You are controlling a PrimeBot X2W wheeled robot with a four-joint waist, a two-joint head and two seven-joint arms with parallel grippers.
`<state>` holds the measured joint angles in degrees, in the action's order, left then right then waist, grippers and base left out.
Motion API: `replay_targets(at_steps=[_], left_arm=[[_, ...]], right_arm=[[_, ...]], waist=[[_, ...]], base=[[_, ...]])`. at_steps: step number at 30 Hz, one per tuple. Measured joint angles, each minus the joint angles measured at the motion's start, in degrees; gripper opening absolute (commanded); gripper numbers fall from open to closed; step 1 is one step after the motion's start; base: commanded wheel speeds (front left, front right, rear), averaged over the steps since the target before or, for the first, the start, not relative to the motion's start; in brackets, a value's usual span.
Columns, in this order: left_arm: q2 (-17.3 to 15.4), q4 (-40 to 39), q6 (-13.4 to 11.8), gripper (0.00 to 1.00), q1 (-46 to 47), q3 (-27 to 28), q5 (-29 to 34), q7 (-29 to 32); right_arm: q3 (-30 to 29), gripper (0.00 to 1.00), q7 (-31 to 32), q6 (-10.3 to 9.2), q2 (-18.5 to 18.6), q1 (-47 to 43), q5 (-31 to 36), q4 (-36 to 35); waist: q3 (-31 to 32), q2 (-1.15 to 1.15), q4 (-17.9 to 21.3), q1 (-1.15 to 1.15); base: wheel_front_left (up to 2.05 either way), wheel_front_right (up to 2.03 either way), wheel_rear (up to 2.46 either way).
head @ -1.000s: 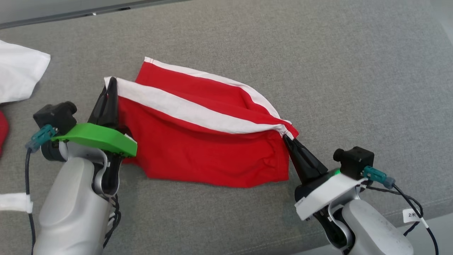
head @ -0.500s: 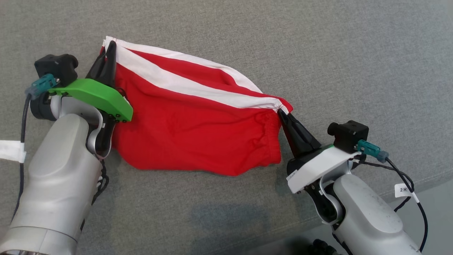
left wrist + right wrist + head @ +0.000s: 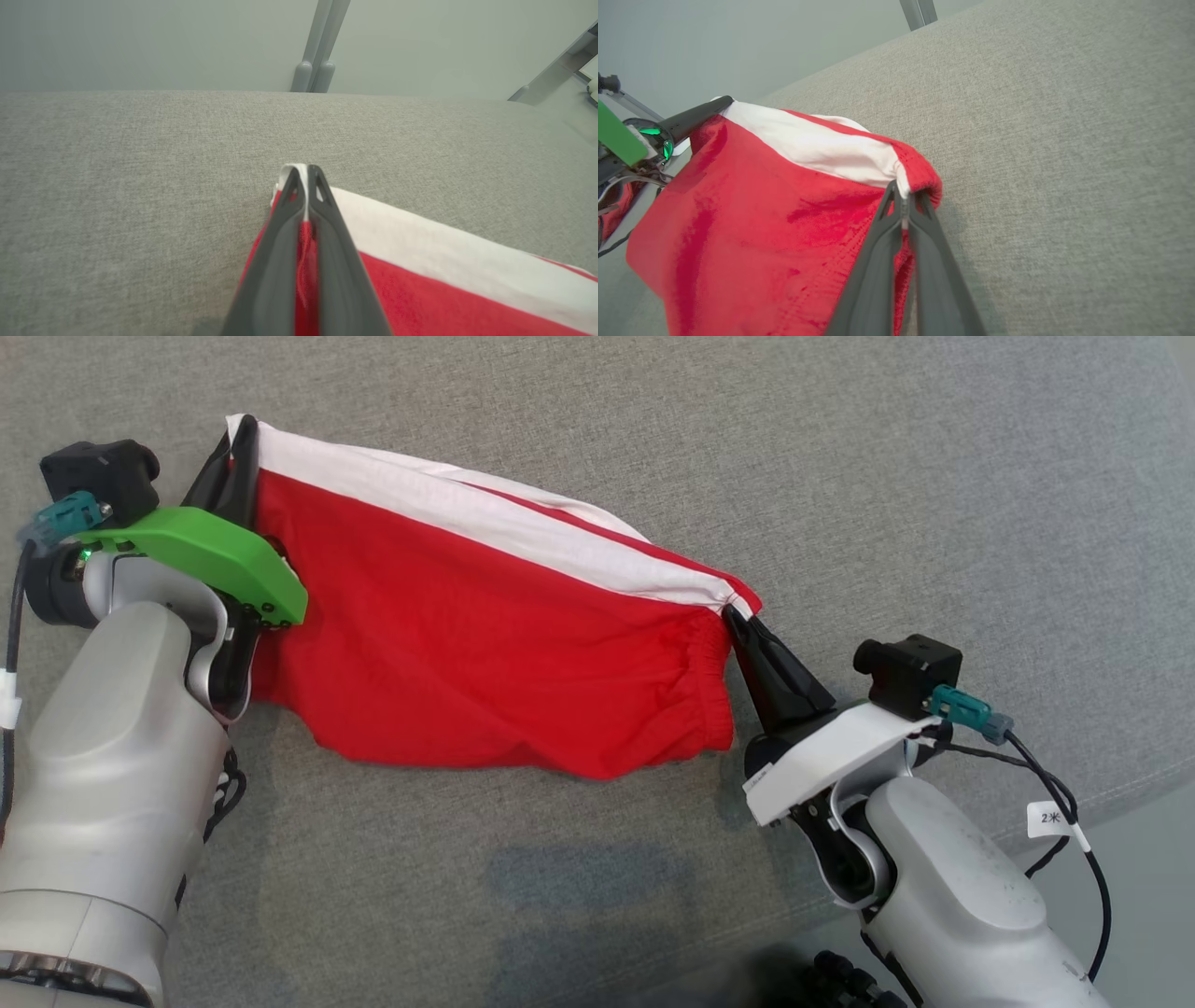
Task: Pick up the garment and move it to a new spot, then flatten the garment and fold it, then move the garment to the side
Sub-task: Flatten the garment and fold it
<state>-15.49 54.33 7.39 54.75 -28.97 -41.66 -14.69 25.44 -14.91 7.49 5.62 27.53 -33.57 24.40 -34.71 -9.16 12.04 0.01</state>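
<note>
1. Left gripper (image 3: 245, 429) pinches the garment's white-banded corner; the left wrist view adds a grey post (image 3: 319, 44) beyond the worktop (image 3: 840, 476).
2. Garment (image 3: 485, 635): red, white band along the top, stretched between both grippers over the worktop, lower edge sagging.
3. Right gripper (image 3: 735, 618) is clamped on the gathered opposite corner; the right wrist view shows the cloth hanging.

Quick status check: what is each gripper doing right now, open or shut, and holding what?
Left gripper: shut on the garment, at its white-banded corner.
Right gripper: shut on the garment, at the opposite end.
</note>
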Motion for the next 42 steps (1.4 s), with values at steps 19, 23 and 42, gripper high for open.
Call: replay_targets(at_steps=[19, 23, 42], left_arm=[[-0.12, 5.69, 0.00, 1.00, 3.55, -6.79, -3.28, 0.99], [-0.21, 5.99, 0.00, 1.00, 3.69, -8.37, -4.25, 1.77], [-0.22, 1.74, 0.00, 1.00, -7.21, -12.62, -10.53, 1.35]], right_arm=[[-3.59, 1.00, 0.00, 0.00, -1.36, 1.21, 2.38, 3.76], [-5.09, 1.00, 0.00, 0.00, -1.47, 0.37, 3.58, 3.57], [-13.91, 1.00, 0.00, 0.00, -0.70, -10.48, 9.23, -2.75]], waist=[[1.08, 0.00, -0.03, -0.01], [2.00, 0.00, -0.50, -0.01], [9.36, -0.02, -3.74, -0.01]], base=[[0.00, 0.00, 0.00], [0.00, 0.00, 0.00], [0.00, 0.00, 0.00]])
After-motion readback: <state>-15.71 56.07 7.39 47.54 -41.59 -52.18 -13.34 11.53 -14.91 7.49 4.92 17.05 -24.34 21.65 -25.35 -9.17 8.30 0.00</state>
